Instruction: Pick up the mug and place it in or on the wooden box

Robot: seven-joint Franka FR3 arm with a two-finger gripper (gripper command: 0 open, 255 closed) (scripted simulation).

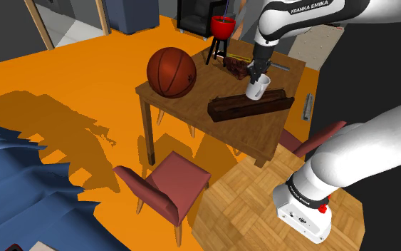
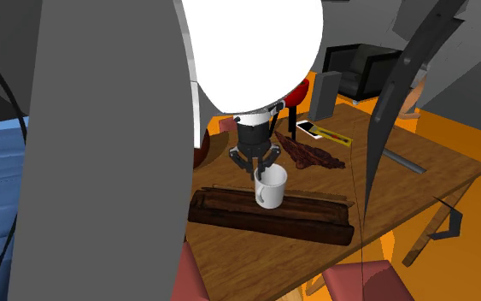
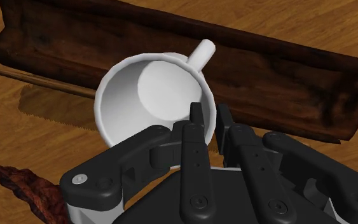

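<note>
Fingers clamp your white mug by its rim, one inside, one outside. It hangs upright over the dark wooden box, which lies crosswise on the handle side.

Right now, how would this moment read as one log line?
gripper: shut on white mug rim | mug: upright, over dark wooden box | release: not yet
</note>
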